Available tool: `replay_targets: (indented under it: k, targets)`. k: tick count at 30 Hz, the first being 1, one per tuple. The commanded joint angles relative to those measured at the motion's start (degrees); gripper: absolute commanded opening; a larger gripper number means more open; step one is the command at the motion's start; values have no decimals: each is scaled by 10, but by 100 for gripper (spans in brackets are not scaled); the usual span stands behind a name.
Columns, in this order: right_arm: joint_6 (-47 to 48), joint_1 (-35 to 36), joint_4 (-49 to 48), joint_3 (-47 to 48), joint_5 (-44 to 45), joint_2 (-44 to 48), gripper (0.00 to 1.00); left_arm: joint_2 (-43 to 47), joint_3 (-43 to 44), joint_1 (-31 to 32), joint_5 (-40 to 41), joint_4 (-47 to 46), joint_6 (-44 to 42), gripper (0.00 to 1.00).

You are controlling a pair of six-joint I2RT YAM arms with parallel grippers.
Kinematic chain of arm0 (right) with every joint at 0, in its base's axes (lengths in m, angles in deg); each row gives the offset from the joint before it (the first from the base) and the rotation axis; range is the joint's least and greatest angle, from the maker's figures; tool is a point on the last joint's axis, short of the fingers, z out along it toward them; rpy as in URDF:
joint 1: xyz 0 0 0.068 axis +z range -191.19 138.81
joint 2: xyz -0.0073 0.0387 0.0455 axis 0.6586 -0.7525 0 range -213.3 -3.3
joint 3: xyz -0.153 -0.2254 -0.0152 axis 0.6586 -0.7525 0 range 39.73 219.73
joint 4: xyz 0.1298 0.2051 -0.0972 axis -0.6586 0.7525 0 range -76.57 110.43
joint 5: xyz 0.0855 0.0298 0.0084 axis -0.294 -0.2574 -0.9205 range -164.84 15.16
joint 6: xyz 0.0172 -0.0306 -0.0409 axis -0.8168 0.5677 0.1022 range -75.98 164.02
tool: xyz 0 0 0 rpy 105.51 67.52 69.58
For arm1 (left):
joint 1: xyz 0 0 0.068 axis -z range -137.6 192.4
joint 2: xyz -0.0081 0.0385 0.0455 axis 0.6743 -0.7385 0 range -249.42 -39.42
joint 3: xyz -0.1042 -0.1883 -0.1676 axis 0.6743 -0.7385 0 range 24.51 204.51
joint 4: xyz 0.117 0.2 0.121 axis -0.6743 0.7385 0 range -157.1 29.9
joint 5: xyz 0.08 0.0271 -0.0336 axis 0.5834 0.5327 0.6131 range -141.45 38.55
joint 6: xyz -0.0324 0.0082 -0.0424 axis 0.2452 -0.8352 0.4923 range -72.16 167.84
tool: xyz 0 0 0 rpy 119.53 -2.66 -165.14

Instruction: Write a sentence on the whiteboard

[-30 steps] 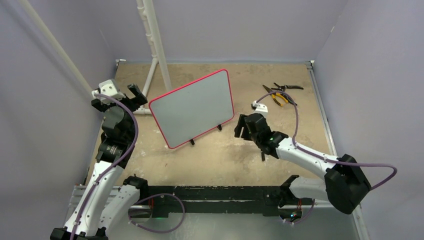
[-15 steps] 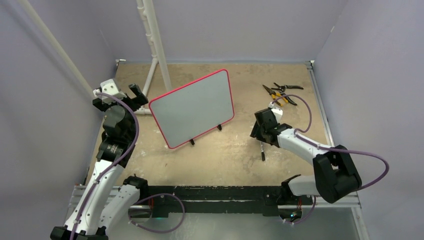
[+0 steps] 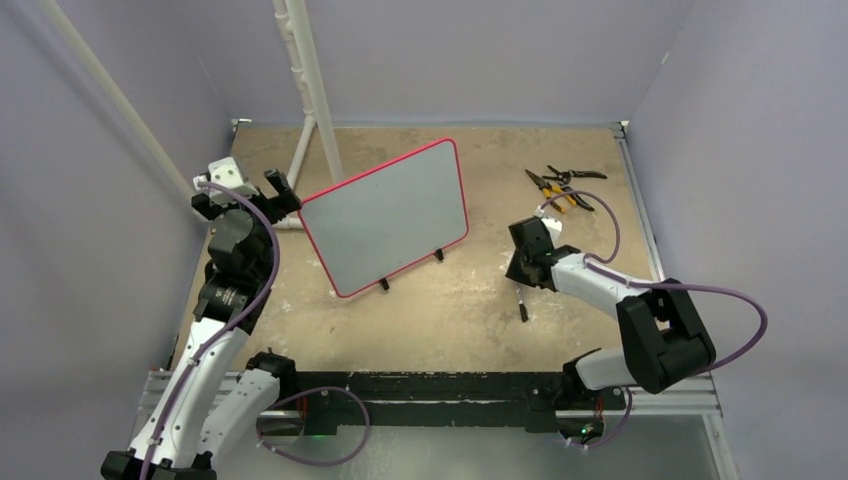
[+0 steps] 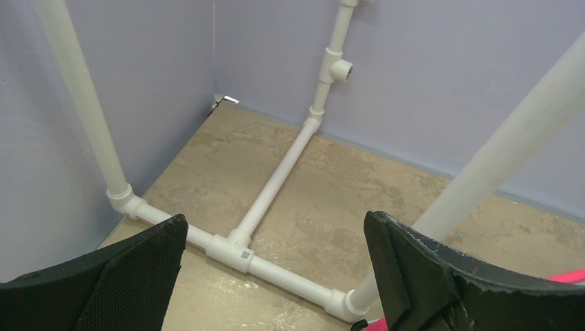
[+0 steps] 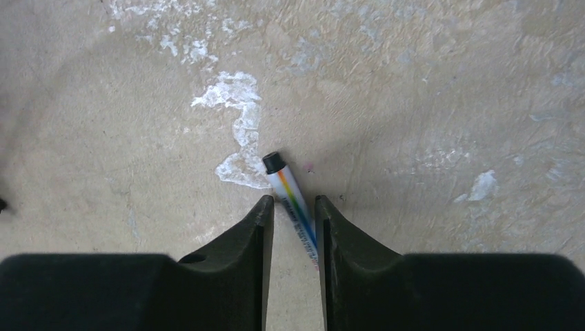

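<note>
step: grasp marker [image 5: 286,187] | right gripper [image 5: 294,201]: jaws narrow astride it, grip unclear | left gripper [image 4: 274,222]: jaws wide | advice: centre the skewed barrel before lifting

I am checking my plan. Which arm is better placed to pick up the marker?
The right. The right gripper is down at the table with its fingers on both sides of the marker. The left gripper is open near the white pipes, across the whiteboard from it.

Arms: white tubular links [image 3: 205,365] were joined by black housings [image 3: 665,345].
Cables: thin purple cords [image 3: 272,258] ran along both arms.
Tips: matte black wedge fingers [image 4: 131,289], finely textured inside.
</note>
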Motion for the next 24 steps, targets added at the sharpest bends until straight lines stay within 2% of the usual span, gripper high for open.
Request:
replay_targets:
  k: [1, 4, 5, 12, 19, 24]
  targets:
    - [1, -2, -20, -1, -31, 1, 24, -6, 3, 0, -23, -7, 3, 99]
    - [2, -2, -30, -9, -44, 8, 3, -11, 5, 0, -33, -9, -4, 99]
    - [3, -2, -33, -10, -50, 10, 0, -12, 6, 0, -38, -10, -6, 98]
    - [27, -2, -63, -10, -96, 63, 0, -47, 73, 1, -129, 20, -25, 95]
    - [76, -1, -121, -15, -153, 191, 0, -133, 208, 16, -328, 75, 0, 90]
    - [92, -1, -192, -23, -228, 290, 0, -170, 248, 48, -431, 81, 44, 86]
